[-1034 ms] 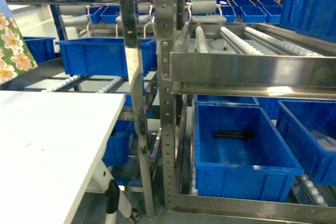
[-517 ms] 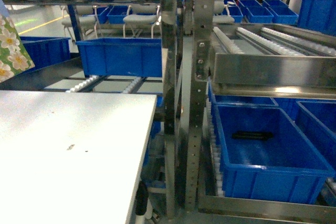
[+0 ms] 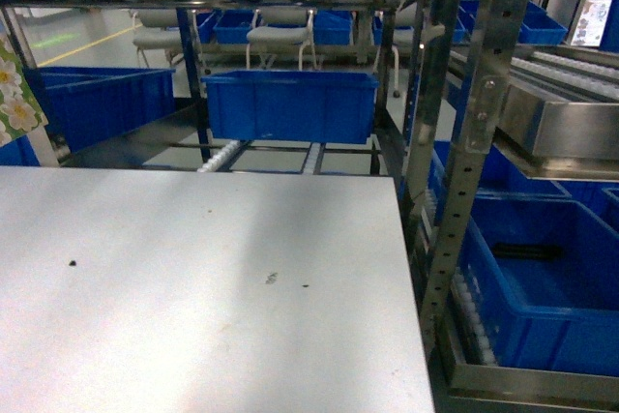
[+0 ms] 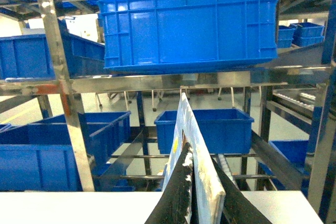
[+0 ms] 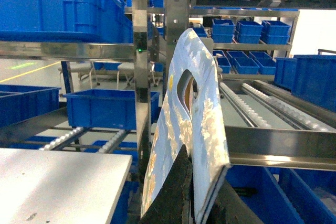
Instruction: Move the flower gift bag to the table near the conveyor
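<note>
Presently, head view: bag (image 3: pixel 14 94) at 9 o'clock, held up; conveyor (image 3: pixel 484 142) at 3 o'clock. Left wrist: left tool (image 4: pixel 191 192) clamped on bag. Right wrist: right tool (image 5: pixel 191 198) clamped on bag.

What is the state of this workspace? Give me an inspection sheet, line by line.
Surface: large white table top, with only a few dark specks on it.
Job's things: pale blue flower-printed paper gift bag with cut-out handle, held upright in the right tool; stainless-steel roller conveyor rack stands close beside the table.
Clutter: nothing seen.
Grippers: right tool shut on the gift bag; left tool shut on a thin pale bag edge; cannot tell if it is the same bag.
Cables: nothing seen.
Surroundings: blue plastic bins on the racks, grey chairs behind.
</note>
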Robot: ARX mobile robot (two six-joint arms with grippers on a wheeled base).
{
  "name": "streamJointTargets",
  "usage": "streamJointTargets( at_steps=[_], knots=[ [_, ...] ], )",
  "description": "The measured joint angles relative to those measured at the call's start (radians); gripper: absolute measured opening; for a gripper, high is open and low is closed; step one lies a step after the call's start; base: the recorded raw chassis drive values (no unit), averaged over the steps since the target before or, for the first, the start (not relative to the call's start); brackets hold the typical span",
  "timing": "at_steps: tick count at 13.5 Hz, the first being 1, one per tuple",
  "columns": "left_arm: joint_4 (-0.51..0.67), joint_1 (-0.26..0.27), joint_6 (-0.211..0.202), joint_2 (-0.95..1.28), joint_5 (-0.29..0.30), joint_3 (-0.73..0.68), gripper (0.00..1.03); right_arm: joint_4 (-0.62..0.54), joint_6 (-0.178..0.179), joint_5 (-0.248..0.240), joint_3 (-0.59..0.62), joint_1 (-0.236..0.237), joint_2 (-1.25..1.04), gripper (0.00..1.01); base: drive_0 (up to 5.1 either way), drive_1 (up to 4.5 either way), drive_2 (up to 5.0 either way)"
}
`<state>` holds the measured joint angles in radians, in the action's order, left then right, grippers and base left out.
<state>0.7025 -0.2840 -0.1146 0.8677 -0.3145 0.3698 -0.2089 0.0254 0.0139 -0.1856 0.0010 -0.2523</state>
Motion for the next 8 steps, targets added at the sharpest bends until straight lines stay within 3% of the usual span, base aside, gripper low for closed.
streamJointTargets(
  at_steps=[8],
  knots=[
    [0.000,0.000,0.000,0.001,0.000,0.000,0.02,0.002,0.000,0.000,0.000,0.000,0.001,0.02,-5.0,2.36,2.4]
  ],
)
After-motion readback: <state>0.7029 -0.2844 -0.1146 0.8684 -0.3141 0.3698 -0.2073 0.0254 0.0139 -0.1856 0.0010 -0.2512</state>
